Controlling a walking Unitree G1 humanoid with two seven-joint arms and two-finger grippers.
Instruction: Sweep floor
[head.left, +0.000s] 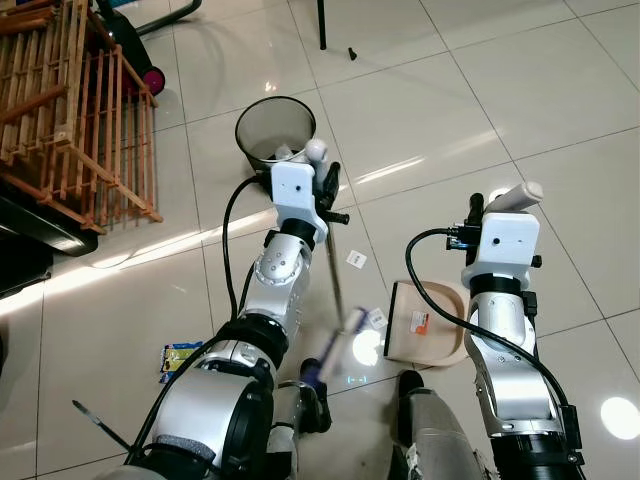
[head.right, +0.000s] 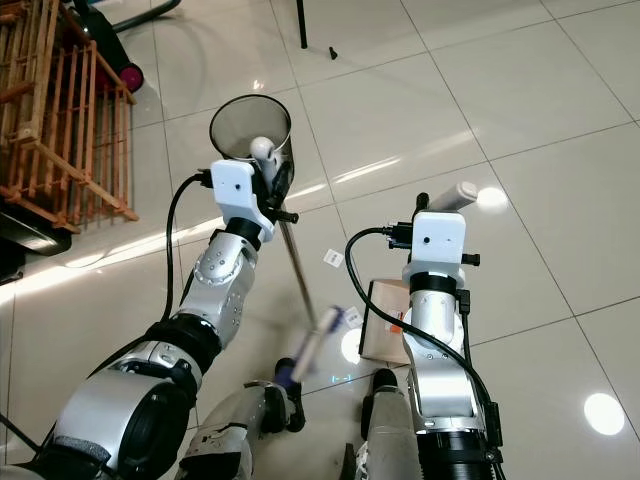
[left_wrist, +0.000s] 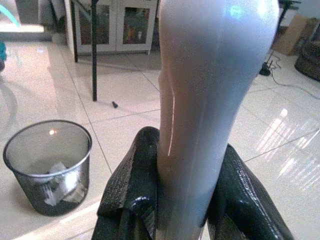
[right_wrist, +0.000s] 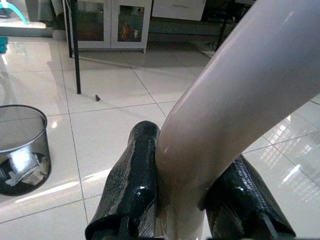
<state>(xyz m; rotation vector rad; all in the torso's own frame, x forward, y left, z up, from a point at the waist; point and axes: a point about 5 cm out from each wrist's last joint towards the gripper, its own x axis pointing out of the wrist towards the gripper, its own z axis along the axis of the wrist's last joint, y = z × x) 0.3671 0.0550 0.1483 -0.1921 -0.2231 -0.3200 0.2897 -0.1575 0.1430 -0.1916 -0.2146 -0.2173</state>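
Sweeping is midway. The left pincer (left_wrist: 180, 220) pinches the white broom handle (left_wrist: 210, 100); the right pincer (right_wrist: 187, 210) pinches the beige plastic dustpan's handle (right_wrist: 240, 90). Below them, paper scraps (head.left: 356, 259) remain on the tiled floor (head.left: 560, 110).

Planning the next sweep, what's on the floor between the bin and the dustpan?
In the left eye view, two paper scraps lie between bin and dustpan; otherwise bare tile.

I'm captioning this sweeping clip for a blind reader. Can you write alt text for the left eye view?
Seen from above, the left gripper holds a broom handle and the right gripper a dustpan handle, with the beige dustpan on the tiled floor between them. Paper scraps lie near it, a mesh wastebasket stands ahead.
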